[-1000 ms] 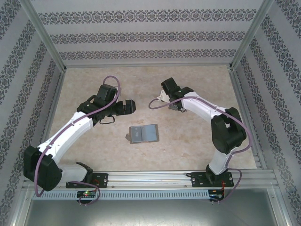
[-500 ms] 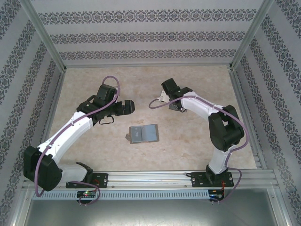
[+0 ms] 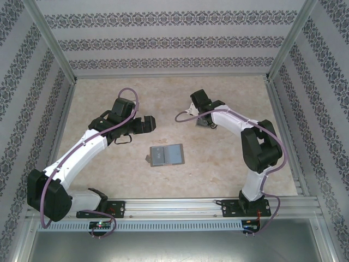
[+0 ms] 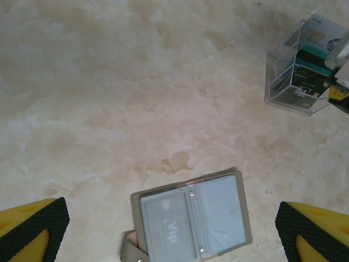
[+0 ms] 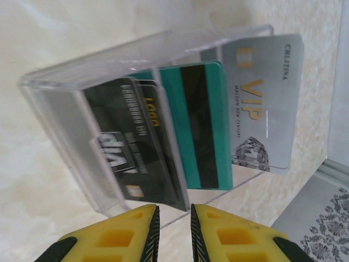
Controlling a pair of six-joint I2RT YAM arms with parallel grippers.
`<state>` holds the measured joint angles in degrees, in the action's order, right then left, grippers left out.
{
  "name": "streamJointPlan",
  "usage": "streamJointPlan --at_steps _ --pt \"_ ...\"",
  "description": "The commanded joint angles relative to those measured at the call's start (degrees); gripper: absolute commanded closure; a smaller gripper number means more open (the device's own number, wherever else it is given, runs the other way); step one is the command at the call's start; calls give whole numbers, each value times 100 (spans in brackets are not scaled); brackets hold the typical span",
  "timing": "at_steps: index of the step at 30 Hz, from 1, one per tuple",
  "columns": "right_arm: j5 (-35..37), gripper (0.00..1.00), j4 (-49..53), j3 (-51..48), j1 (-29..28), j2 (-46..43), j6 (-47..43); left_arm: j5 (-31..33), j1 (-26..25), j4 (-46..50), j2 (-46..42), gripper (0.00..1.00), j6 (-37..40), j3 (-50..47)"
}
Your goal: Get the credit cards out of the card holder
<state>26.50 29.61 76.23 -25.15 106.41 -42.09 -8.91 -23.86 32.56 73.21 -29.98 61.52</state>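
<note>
The card holder (image 3: pixel 167 155) lies open and flat on the table, pale blue-grey inside, its tab at the near left. In the left wrist view a pale "VIP" credit card (image 4: pixel 166 221) sits in the left pocket of the card holder (image 4: pixel 215 180). My left gripper (image 3: pixel 150 124) hovers wide open over it (image 4: pixel 172 232), touching nothing. My right gripper (image 5: pixel 174 229) is slightly open just above the right side of a clear plastic case (image 5: pixel 82 136) with nothing between its pads. In the case stand a black card (image 5: pixel 131 147), a green card (image 5: pixel 199 125) and a silver VIP card (image 5: pixel 262 103).
The clear case (image 3: pixel 207 123) stands on the marble-patterned table right of centre, under my right gripper (image 3: pixel 203 117); it also shows at the upper right of the left wrist view (image 4: pixel 297 76). Patterned walls and metal rails (image 3: pixel 163 204) enclose the table.
My right gripper's jaws have parted a little, and the right wrist has shifted slightly towards the far right. The left arm and the card holder have not moved.
</note>
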Motion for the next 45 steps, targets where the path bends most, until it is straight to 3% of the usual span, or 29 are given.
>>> streamJointPlan --at_steps 1,11,17,30,37,45 --pt "365 77 -96 305 119 186 382 63 81 154 -195 0 55 38" --pt "-57 82 89 348 40 -421 1880 -10 88 96 -283 0 -60 -140" --pt "-584 100 59 -90 -338 -1141 3149 -40 90 -10 -283 4 -212 -332" --pt "-2283 100 -379 -1449 -1413 -1966 6719 -806 45 -363 18 16 -1129 -955" --pt "-2930 100 -722 -2111 -1711 -1749 7680 -1184 -75 -633 318 30 -1387 -1214" --pt "-3129 100 -1117 -2694 -1774 -1519 8082 -1418 -369 -802 938 41 -1376 -1192"
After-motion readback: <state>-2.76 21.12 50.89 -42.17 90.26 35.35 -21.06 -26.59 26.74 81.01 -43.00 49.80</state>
